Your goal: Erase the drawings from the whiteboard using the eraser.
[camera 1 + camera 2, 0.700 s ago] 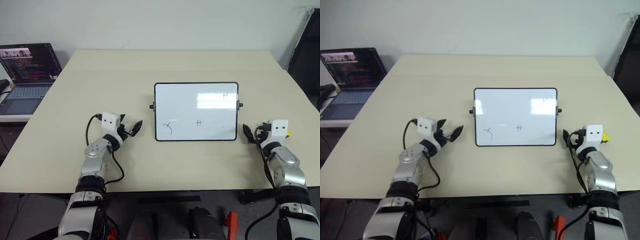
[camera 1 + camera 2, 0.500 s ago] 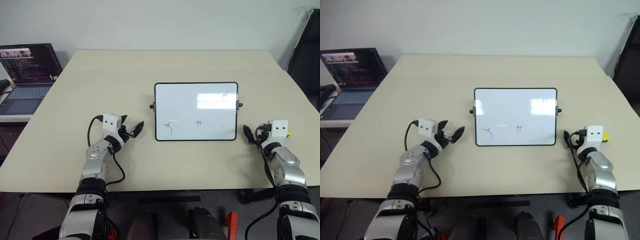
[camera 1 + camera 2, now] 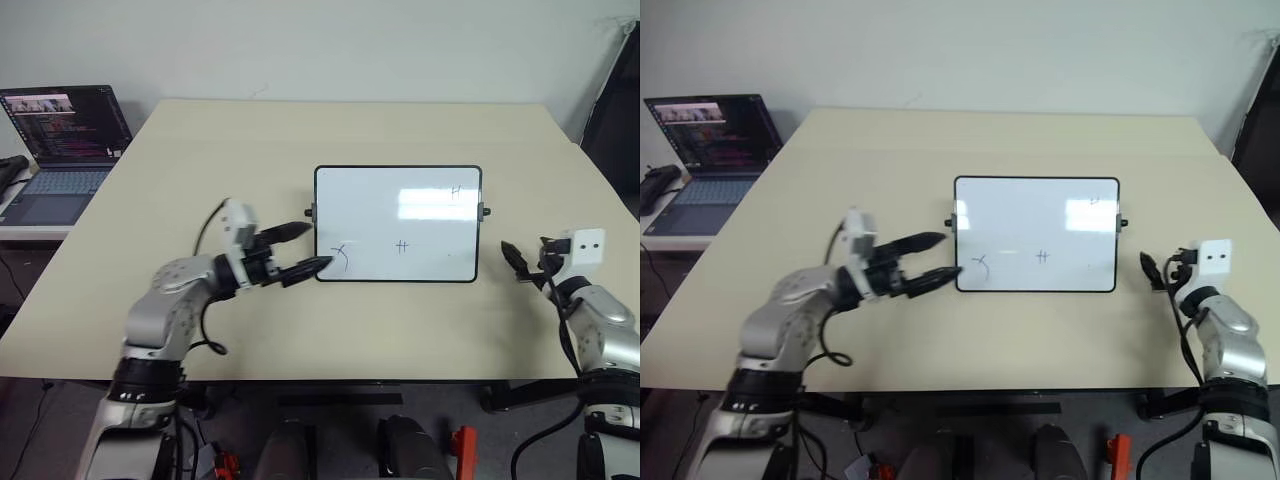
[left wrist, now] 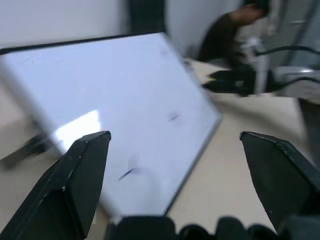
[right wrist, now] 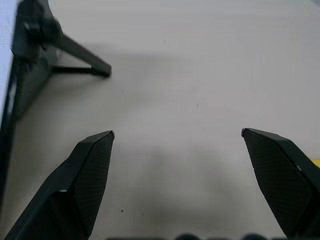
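Now both grippers gape, empty: left gripper (image 3: 303, 250) beside the whiteboard (image 3: 398, 190) edge; right gripper (image 3: 514, 258) opposite.

Whiteboard (image 4: 125, 115) blurred in left wrist view; laptop (image 3: 55, 150) cut off.

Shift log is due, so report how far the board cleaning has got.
Nothing erased: the curved squiggle, hash mark and small H mark remain on the black-framed glossy whiteboard. In hand: the left gripper, fingers open, at its left edge. Left: all erasing; right gripper open, empty.
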`<move>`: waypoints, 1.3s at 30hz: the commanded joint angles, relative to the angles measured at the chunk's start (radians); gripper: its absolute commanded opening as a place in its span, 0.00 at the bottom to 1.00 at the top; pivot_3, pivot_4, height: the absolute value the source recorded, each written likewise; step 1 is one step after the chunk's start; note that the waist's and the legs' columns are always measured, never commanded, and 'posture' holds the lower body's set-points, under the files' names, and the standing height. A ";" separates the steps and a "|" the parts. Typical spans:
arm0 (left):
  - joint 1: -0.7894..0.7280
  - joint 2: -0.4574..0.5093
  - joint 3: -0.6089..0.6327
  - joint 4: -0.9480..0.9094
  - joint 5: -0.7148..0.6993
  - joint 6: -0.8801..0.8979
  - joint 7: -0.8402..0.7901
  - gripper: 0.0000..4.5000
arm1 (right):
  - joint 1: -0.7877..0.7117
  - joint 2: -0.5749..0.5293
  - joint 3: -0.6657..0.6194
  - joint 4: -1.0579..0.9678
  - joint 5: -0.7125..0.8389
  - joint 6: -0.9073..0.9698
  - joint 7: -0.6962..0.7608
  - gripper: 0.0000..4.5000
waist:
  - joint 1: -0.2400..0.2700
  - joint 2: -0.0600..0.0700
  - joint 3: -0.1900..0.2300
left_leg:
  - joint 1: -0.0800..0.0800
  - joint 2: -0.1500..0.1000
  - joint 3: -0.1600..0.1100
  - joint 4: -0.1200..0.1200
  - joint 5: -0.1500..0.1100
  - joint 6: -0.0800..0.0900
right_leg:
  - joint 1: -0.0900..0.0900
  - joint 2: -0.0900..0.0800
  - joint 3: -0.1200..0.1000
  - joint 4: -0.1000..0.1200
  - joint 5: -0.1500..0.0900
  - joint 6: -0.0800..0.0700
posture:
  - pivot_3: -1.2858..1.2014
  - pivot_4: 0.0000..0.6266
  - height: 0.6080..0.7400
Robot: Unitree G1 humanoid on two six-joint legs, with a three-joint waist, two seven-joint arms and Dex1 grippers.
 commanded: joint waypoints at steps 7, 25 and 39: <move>-0.064 -0.160 -0.170 -0.055 0.023 0.039 0.006 1.00 | -0.148 -0.239 -0.018 0.342 -0.042 -0.009 0.132 0.99 | -0.031 0.000 0.000 | 0.002 0.001 0.001 -0.001 0.000 0.000 | 0.000 0.002 0.003 -0.001 0.000 -0.001 | 0.52 0.24 1.00; -0.023 -0.141 -0.169 -0.125 0.016 0.070 0.022 1.00 | -0.397 -0.261 0.088 0.782 -0.168 -0.117 0.280 0.99 | -0.038 0.000 0.000 | 0.001 0.000 0.002 -0.001 0.000 0.000 | 0.000 0.002 0.004 -0.002 0.000 -0.001 | 0.52 0.24 1.00; -0.007 -0.134 -0.179 -0.146 0.022 0.082 0.034 1.00 | -0.397 -0.262 0.120 0.804 -0.223 -0.115 0.283 0.32 | -0.037 0.000 0.000 | 0.001 0.000 0.002 -0.001 0.000 0.000 | 0.000 0.002 0.004 -0.002 0.000 -0.001 | 0.52 0.24 1.00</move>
